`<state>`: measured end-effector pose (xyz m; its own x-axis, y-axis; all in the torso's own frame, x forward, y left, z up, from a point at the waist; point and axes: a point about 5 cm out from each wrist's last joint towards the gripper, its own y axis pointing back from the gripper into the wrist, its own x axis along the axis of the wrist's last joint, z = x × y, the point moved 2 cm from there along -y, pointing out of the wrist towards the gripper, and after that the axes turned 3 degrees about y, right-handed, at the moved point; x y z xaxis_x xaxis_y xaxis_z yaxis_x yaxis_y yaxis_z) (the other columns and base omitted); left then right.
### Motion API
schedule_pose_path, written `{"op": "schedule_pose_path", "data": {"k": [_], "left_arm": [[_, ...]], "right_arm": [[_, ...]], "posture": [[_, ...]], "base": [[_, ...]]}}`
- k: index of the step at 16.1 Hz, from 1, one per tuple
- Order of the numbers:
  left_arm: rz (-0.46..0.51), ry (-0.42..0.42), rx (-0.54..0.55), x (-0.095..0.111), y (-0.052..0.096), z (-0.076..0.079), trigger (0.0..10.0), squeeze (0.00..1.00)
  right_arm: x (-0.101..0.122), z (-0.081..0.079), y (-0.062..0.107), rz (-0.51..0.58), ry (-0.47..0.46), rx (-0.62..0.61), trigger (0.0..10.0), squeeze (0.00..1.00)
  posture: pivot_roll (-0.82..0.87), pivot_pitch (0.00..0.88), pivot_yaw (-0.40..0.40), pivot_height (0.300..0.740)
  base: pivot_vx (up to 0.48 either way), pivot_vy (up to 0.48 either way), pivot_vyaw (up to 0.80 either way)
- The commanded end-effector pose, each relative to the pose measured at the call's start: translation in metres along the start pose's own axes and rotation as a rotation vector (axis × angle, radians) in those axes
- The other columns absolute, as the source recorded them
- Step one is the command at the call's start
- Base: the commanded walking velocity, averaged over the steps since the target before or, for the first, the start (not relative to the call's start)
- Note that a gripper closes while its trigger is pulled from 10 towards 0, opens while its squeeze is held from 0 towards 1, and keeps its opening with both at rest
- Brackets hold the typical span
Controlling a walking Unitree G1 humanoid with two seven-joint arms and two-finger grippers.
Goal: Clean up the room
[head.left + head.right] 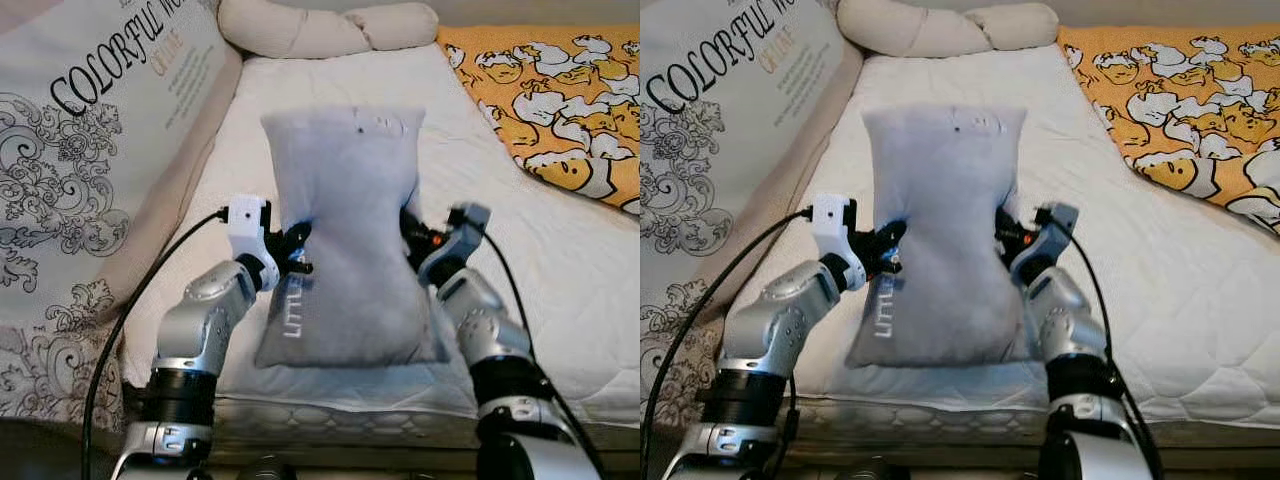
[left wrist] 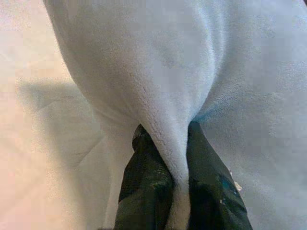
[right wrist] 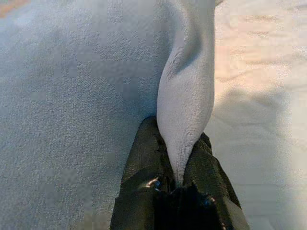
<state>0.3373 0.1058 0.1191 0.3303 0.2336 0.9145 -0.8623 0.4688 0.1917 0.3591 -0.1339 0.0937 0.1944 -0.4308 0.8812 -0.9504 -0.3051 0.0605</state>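
**Grey pillow pinched at both sides above the bed**

Grey pillow (image 1: pixel 340 240), soft and fleecy, is held upright over the white quilted mattress (image 1: pixel 560 290), its lower edge hanging near the mattress's front border. Pale lettering runs up its lower left corner.

The left gripper (image 1: pixel 293 252) is clamped on the pillow's left edge at mid-height; in the left wrist view a fold of grey fabric is squeezed tight between the two black fingers (image 2: pixel 144 177). The right gripper (image 1: pixel 1008 232) is closed on the opposite edge in the same way, with a ridge of fabric nipped between its fingers (image 3: pixel 139 163). The pillow narrows at the waist where both grips pull it in.

A large printed cushion (image 1: pixel 90 170) leans along the left side of the bed. A cream bolster (image 1: pixel 320 28) lies at the far end, and a yellow cartoon-patterned blanket (image 1: pixel 560 110) covers the far right.
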Motion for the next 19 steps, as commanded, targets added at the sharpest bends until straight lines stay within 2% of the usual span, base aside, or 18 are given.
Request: {"op": "schedule_pose_path", "data": {"k": [1, 2, 3, 4, 5, 7, 9, 14, 16, 19], "left_arm": [[0.054, -0.050, 0.011, 0.013, 0.001, 0.002, 0.0, 0.00], [0.045, -0.081, 0.031, 0.012, 0.003, 0.001, 10.0, 0.00], [0.030, -0.103, 0.041, 0.009, 0.005, 0.000, 10.0, 0.00], [0.057, -0.128, 0.037, 0.011, 0.008, 0.002, 10.0, 0.00], [0.071, -0.145, 0.048, 0.013, 0.009, 0.002, 10.0, 0.00], [0.089, -0.178, 0.075, 0.016, 0.008, 0.000, 10.0, 0.00], [0.083, -0.197, 0.082, 0.017, 0.008, -0.001, 10.0, 0.00], [0.078, -0.233, 0.092, 0.018, 0.005, -0.002, 10.0, 0.00], [0.076, -0.237, 0.096, 0.017, 0.004, -0.001, 10.0, 0.00], [0.076, -0.240, 0.099, 0.017, 0.003, -0.001, 10.0, 0.00]], "right_arm": [[0.018, -0.009, -0.003, 0.081, 0.029, 0.020, 0.0, 0.00], [0.022, -0.009, -0.001, 0.108, 0.077, -0.001, 0.0, 0.00], [0.026, -0.009, 0.001, 0.123, 0.114, -0.027, 1.0, 0.00], [0.029, -0.006, 0.003, 0.127, 0.173, -0.065, 7.8, 0.00], [0.027, -0.005, 0.004, 0.104, 0.173, -0.077, 10.0, 0.00], [0.021, -0.012, 0.007, 0.076, 0.140, -0.005, 10.0, 0.00], [0.012, -0.014, 0.009, 0.039, 0.185, 0.007, 10.0, 0.00], [0.007, -0.009, 0.015, 0.031, 0.166, -0.059, 10.0, 0.00], [0.005, -0.006, 0.016, 0.027, 0.107, -0.090, 10.0, 0.00], [0.004, -0.003, 0.018, 0.026, 0.134, -0.118, 10.0, 0.00]], "posture": [[0.00, 0.000, 0.084, 0.740], [0.00, 0.000, 0.078, 0.740], [0.01, 0.000, 0.072, 0.740], [0.01, 0.000, 0.067, 0.740], [0.02, 0.000, 0.061, 0.740], [0.03, 0.000, 0.055, 0.740], [0.02, 0.000, 0.059, 0.740], [0.02, 0.000, 0.074, 0.740], [0.01, 0.000, 0.077, 0.740], [0.01, 0.000, 0.076, 0.740]], "base": [[0.000, 0.000, 0.00], [0.000, 0.000, 0.00], [0.000, 0.000, 0.00], [0.000, 0.000, 0.00], [0.000, 0.000, 0.00], [0.000, 0.000, 0.00], [0.000, 0.313, 0.00], [0.000, 0.378, -0.44], [0.000, 0.386, 0.00], [0.000, 0.386, 0.00]]}}
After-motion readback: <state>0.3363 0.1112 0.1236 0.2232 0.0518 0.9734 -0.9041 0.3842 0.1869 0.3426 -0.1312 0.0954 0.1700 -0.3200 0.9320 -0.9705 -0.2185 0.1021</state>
